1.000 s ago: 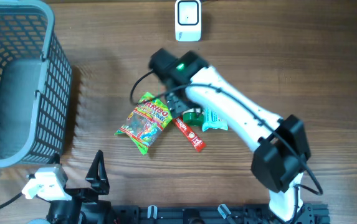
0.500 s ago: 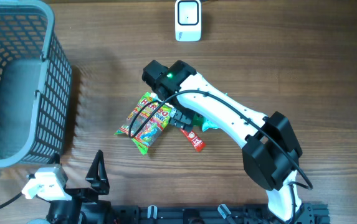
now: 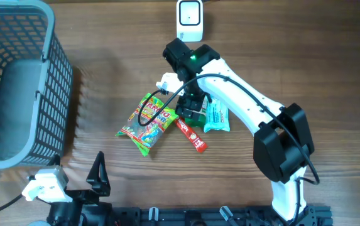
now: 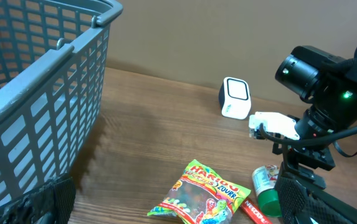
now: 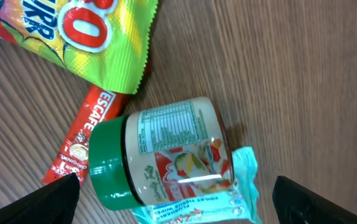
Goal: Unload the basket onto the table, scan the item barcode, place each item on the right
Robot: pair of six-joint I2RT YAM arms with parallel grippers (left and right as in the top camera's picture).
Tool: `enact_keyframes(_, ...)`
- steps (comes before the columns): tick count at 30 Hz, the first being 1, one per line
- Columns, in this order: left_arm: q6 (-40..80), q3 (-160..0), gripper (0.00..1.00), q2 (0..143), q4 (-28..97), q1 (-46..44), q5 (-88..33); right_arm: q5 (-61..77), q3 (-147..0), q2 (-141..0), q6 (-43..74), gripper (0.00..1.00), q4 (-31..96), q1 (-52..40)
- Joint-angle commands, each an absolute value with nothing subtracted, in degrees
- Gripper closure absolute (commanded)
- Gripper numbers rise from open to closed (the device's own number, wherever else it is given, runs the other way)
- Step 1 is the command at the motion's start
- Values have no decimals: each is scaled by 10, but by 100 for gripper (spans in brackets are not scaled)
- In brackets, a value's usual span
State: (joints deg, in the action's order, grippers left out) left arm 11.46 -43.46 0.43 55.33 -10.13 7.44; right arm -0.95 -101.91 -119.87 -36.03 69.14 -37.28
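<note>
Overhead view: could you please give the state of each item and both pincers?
jar: on its side, lid on
candy bag: lying flat
coffee stick: flat, one end under candy bag
wipes pack: flat, partly under jar
right pincer: open, over jar
left pincer: open, empty

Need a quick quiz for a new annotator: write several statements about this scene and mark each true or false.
1. The clear jar with a green lid lies on its side. True.
2. The yellow-green gummy bag sits inside the grey mesh basket. False: it lies on the wooden table.
3. The right pincer is shut on the red coffee stick. False: it stands open over the jar; the stick lies free.
4. The white barcode scanner stands apart from the items. True.
</note>
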Motion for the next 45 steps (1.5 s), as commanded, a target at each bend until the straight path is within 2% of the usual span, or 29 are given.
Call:
enact_keyframes(1, 109, -433, 0, 4, 552, -105, 70, 25, -1016, -1239, -378, 0, 697, -374)
enact_keyframes(13, 109, -433, 0, 4, 552, -105, 70, 1, -1015, -1282, -362, 0, 711, -367)
enact_keyframes(25, 109, -433, 0, 4, 552, -105, 70, 3, -962, -1282, -325, 0, 643, -342)
enact_keyframes(26, 109, -433, 0, 4, 552, -105, 70, 2, -962, -1282, -324, 1, 640, -342)
enact_keyframes(28, 109, -433, 0, 4, 552, -105, 70, 1, -962, -1282, -319, 14, 634, -342)
enact_keyframes(29, 109, -433, 0, 4, 552, -105, 70, 1, -962, -1282, -305, 27, 626, -342)
enact_keyframes(30, 109, -433, 0, 4, 552, -105, 70, 1, -962, -1282, -287, 36, 620, -342)
enact_keyframes(32, 109, -433, 0, 4, 552, -105, 70, 1, -962, -1282, -246, 41, 613, -342)
enact_keyframes(37, 109, -433, 0, 4, 552, -105, 70, 49, -967, -1282, -134, 41, 613, -342)
enact_keyframes(45, 109, -433, 0, 4, 552, -105, 70, 259, -1037, -1282, 127, 38, 627, -338)
